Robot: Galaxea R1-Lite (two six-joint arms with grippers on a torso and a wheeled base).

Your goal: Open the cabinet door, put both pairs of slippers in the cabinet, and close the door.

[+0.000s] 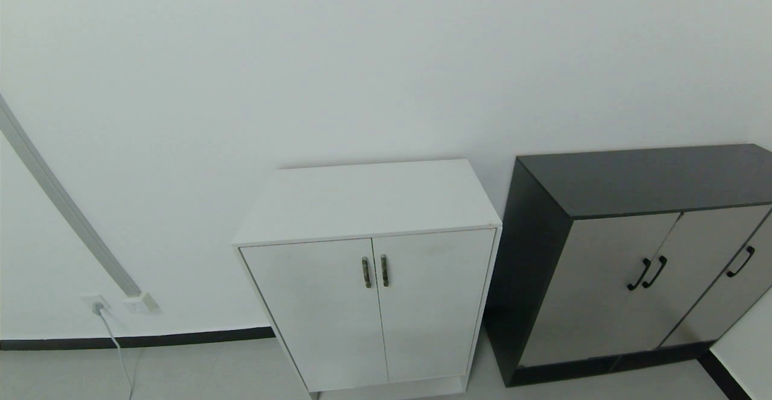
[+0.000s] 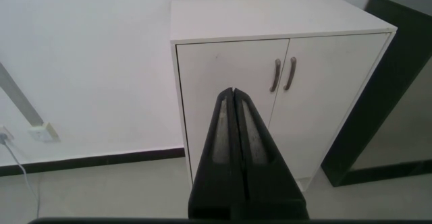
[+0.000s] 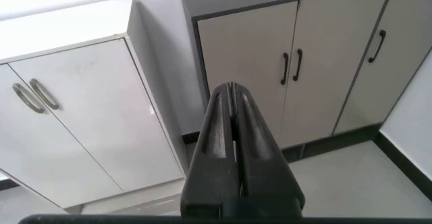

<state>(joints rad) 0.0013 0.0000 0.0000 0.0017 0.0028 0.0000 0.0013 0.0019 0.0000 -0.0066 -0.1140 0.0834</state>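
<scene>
The left pincer (image 2: 233, 91) is closed, its two dark fingers pressed flat together along their whole length with nothing between them. In the left wrist view it hangs above the floor and in front of the white cabinet, its tips pointing at the cabinet's left door. The right pincer (image 3: 231, 86) is closed and empty in the same way. It points at the dark cabinet's left door.

Below them lies a pale grey floor (image 1: 199, 370).

The white cabinet (image 1: 377, 321) stands on this floor against the wall, near the middle of the head view. Its two doors, the left door (image 1: 313, 309) and the right door (image 1: 431, 303), are both shut and flush with each other. Two upright metal handles (image 1: 366, 272) sit side by side at the seam, one on each door. Its flat white top is bare.

Just beside it, on the robot's right, stands the dark cabinet (image 1: 543, 279), which is wider, with a black top and sides and grey doors. Its doors are shut too. A pair of black handles (image 1: 646, 273) meets at one seam, and a third black handle (image 1: 740, 262) sits farther right.

Behind everything rises a plain white wall (image 1: 362, 56) with a black baseboard (image 1: 151, 338) along its foot. To the left of the white cabinet, a wall socket (image 1: 95, 302) holds a plug, and its grey cable (image 1: 117, 346) hangs to the floor. A pale conduit (image 1: 60, 201) slants down the wall to a small box near the socket.
</scene>
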